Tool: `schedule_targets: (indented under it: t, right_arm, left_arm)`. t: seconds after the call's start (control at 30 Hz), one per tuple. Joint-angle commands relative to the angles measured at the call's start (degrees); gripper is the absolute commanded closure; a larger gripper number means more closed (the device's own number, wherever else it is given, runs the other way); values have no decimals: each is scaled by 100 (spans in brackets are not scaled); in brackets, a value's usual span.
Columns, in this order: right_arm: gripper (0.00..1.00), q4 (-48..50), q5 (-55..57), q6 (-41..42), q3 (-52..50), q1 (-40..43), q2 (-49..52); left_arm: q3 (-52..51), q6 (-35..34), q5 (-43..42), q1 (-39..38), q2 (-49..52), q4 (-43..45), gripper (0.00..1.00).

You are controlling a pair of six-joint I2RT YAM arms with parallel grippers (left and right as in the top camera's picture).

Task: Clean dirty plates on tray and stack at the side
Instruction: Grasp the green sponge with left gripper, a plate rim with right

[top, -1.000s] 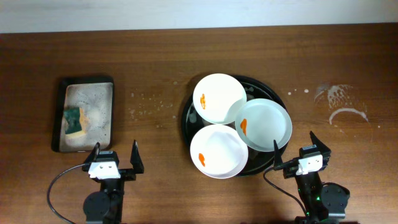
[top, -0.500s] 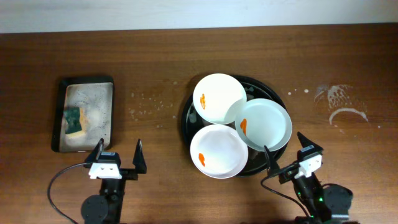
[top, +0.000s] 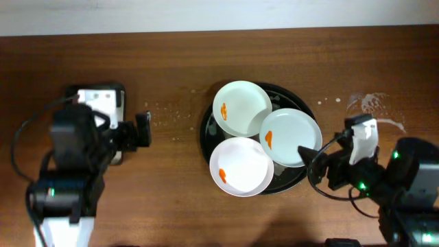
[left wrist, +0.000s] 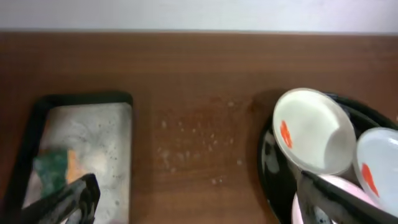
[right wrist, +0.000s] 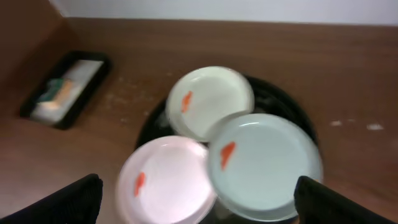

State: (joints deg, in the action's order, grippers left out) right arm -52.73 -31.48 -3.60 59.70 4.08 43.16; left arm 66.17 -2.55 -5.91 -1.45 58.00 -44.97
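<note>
On the black tray [top: 296,94] three white plates are crowded together (each bears an orange smear): the far plate [top: 241,108], the bluish plate [top: 291,137] and the near plate [top: 241,166]. The right gripper [right wrist: 199,183] is held at the tray's right edge and the left gripper [left wrist: 198,183] near the sponge tray [left wrist: 81,134]. Both are spread wide, and nothing is held.

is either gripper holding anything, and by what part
Nothing is held. The left gripper and the right gripper are both open, with nothing between their fingers.
</note>
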Motion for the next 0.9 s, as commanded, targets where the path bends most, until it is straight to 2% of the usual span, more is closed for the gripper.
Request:
schedule_targets:
  t: [0.0, 0.07, 0.13, 0.17, 0.23, 0.27, 0.3, 0.33, 0.4, 0.5, 0.6, 0.67, 0.7, 0.73, 0.8, 0.87]
  right_arm:
    - [1, 66, -1322, 17, 199, -37, 334]
    - [1, -26, -1231, 317, 199, -37, 529]
    - [1, -199, -553, 562, 199, -37, 800]
    - [1, -238, -278, 651, 199, -37, 914]
    - [1, -212, 138, 634, 199, -37, 1364]
    - [1, -190, 133, 531, 199, -37, 1547]
    - [1, -140, 85, 538, 199, -37, 1843]
    - [2, -74, -68, 542, 199, -37, 2048]
    - [1, 111, -866, 601, 199, -37, 2612]
    - [4, 111, -1095, 544, 199, -37, 3104]
    - [10, 114, -804, 538, 199, -37, 3180]
    - [15, 114, -632, 538, 199, -37, 3180]
    - [21, 114, -595, 538, 199, -37, 3180]
    - [22, 114, -597, 538, 199, -37, 3180]
    - [25, 109, -597, 540, 199, -37, 3180]
    - [26, 114, -597, 540, 199, -37, 3180]
  left_arm:
    - [251, -101, -129, 55, 457, -188, 1]
    - [251, -925, 546, 391, 708, -313, 1]
    - [251, -1084, 415, 1248, 1071, -286, 1]
    - [251, -1023, 415, 1475, 1191, -271, 1]
    - [251, -313, 422, 1906, 1644, -122, 1]
    - [251, 116, 428, 1954, 1860, 74, 7]
    - [251, 577, 538, 1969, 2068, 254, 20]
    - [251, 765, 796, 1969, 2277, 387, 25]
    - [251, 763, 1255, 1976, 2876, 498, 24]
    - [251, 756, 1849, 1993, 3683, 901, 23]
    - [251, 323, 1843, 2297, 4035, 1075, 22]
    - [251, 634, 1506, 2542, 4153, 1349, 19]
    - [249, 898, 1187, 2653, 4249, 1491, 22]
    - [249, 907, 1147, 2761, 4380, 1554, 35]
    - [249, 903, 935, 2850, 4621, 1567, 43]
    - [249, 911, 516, 2848, 4924, 1604, 61]
